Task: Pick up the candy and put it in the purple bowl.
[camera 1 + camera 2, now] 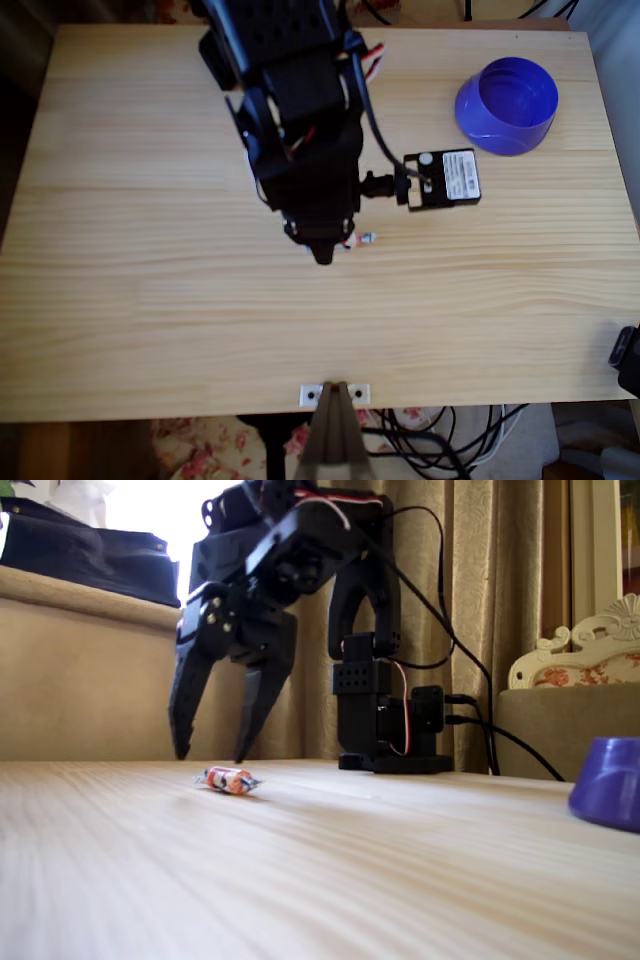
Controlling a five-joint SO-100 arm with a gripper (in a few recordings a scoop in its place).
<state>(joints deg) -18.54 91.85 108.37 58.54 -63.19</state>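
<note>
From overhead, my own arm covers most of the candy (364, 238); just a sliver with one wrapper end pokes out to the right of my pincer (322, 250), whose tips merge into one dark shape there. In the fixed view the right edge cuts off the bowl (610, 795). The near worktop (320, 900) is blurred, and the candy's markings are too small to read.

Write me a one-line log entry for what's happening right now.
phase: reaching | gripper: open, above table | candy: on table, not gripped | purple bowl: apart from candy
</note>
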